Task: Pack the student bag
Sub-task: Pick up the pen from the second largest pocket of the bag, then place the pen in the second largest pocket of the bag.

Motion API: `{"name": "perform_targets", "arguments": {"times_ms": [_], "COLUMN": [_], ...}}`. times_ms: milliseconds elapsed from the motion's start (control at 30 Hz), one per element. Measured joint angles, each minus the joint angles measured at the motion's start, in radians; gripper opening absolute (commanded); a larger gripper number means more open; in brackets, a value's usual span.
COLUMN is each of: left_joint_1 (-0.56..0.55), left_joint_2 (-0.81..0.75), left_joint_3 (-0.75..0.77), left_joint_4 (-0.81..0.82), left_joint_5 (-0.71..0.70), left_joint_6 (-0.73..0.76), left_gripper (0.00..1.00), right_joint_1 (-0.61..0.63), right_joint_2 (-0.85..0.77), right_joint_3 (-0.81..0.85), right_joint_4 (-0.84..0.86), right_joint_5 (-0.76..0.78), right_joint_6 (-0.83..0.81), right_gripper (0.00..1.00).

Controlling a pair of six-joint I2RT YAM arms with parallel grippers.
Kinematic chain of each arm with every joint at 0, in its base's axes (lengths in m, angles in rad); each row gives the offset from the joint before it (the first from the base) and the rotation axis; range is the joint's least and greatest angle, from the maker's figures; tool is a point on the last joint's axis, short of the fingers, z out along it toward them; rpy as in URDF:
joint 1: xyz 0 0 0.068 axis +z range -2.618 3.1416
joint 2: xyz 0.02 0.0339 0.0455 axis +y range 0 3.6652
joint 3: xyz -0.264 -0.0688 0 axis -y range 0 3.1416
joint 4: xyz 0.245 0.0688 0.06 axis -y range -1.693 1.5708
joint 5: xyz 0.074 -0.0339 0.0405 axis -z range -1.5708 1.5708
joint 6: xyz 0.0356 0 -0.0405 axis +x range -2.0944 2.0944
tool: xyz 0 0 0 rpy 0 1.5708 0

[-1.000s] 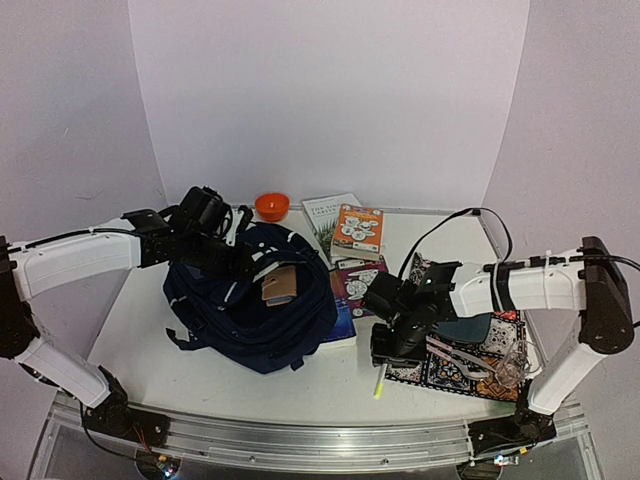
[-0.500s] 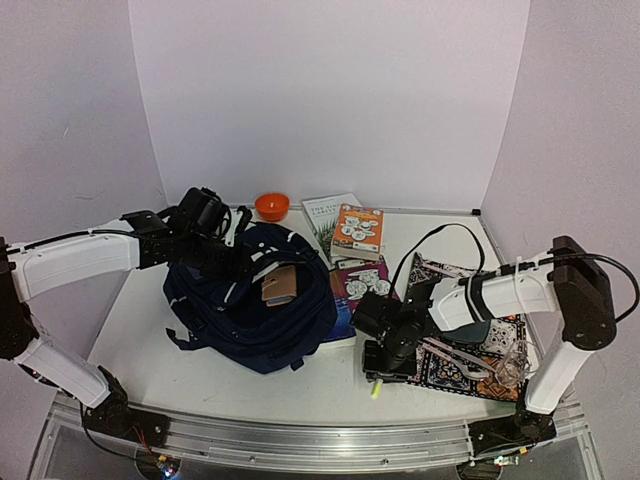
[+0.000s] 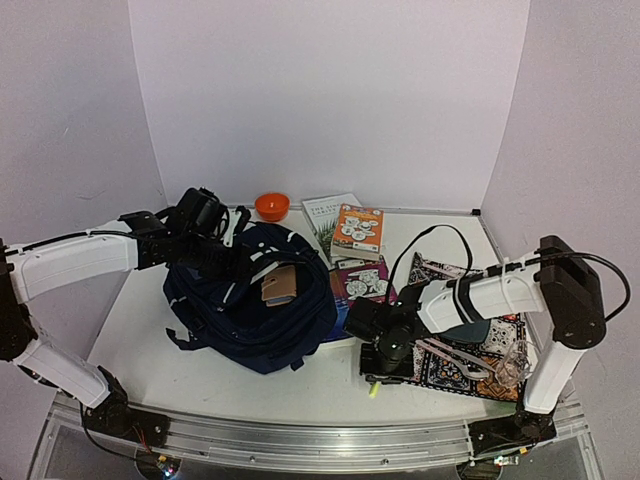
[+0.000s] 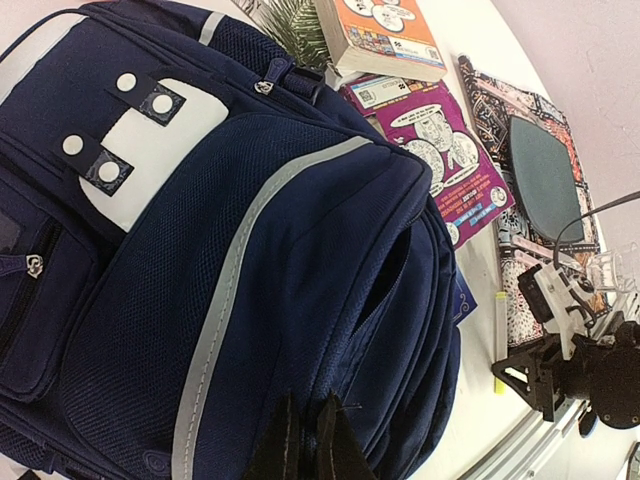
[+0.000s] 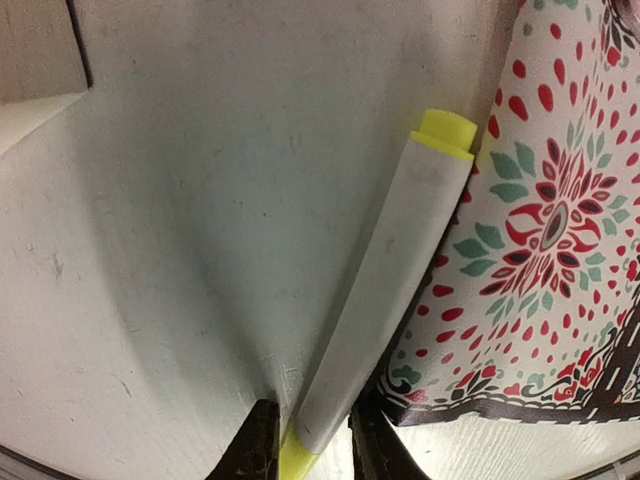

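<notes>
Centrally, leaning left, the student bag (image 3: 250, 310) lies on the table (image 3: 150, 330). Left gripper (image 4: 305, 440) is pinched closed on its navy fabric. Right gripper (image 5: 312, 445), narrowly parted, straddles a yellow highlighter (image 5: 385, 290) lying beside a patterned mat (image 5: 540, 250).

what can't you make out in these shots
Inside the student bag: left wrist view shows only a dark slit.
Whether the right gripper already clamps the highlighter: right wrist view shows its fingertips on either side, but not whether they press on it.
Whether the left gripper pinches bag fabric: left wrist view's bottom edge cuts it off.
</notes>
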Motion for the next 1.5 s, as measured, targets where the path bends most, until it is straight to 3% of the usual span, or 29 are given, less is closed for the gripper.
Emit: {"name": "perform_targets", "arguments": {"times_ms": [233, 600, 933, 1267, 1500], "left_joint_1": [0.001, 0.003, 0.007, 0.007, 0.012], "left_joint_2": [-0.001, -0.001, 0.004, 0.005, 0.008], "left_joint_3": [-0.004, -0.004, -0.003, -0.002, -0.002], "left_joint_4": [0.0, 0.0, 0.0, 0.0, 0.003], "left_joint_5": [0.005, 0.015, 0.033, 0.052, 0.072], "left_joint_6": [0.001, 0.0, 0.0, 0.0, -0.006], "left_gripper": [0.0, 0.0, 0.0, 0.0, 0.0], "right_joint_1": [0.002, -0.002, -0.005, -0.019, -0.031], "right_joint_2": [0.013, -0.093, -0.138, 0.112, 0.247], "right_joint_3": [0.023, 0.05, 0.24, 0.42, 0.583], "right_joint_4": [-0.011, 0.027, 0.15, 0.345, 0.414], "right_joint_5": [0.013, 0.058, 0.043, 0.006, -0.002], "right_joint_6": [-0.005, -0.034, -0.075, 0.013, 0.105], "right_gripper": [0.0, 0.0, 0.0, 0.0, 0.06]}}
